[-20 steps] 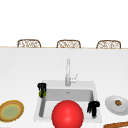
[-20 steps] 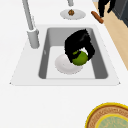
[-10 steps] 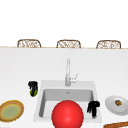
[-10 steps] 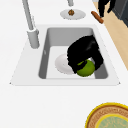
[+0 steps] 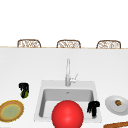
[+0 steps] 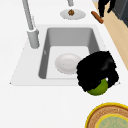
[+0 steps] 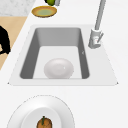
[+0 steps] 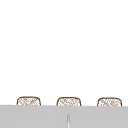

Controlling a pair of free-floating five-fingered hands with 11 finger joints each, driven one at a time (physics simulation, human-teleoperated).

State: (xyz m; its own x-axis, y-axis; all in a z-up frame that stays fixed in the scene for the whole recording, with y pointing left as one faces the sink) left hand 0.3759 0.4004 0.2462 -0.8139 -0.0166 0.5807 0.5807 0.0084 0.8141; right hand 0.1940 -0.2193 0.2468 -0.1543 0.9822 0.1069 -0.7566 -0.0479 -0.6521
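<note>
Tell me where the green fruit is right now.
The green fruit is in the left hand, seen in the front view over the counter left of the sink, just above the yellow-rimmed plate.

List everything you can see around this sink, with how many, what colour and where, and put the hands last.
sink: one, grey basin, centre of white counter
faucet: one, silver, behind basin
white dish: one, on basin floor
red ball: one, close to the front camera
yellow-rimmed plate: one, counter left
white plate: one, counter right, holding a small brown item
brown stick-like item: one, front right
wicker chairs: three, behind counter
green fruit: one, in left hand
left hand: black, above counter left of sink
right hand: black, at sink's right edge
</note>
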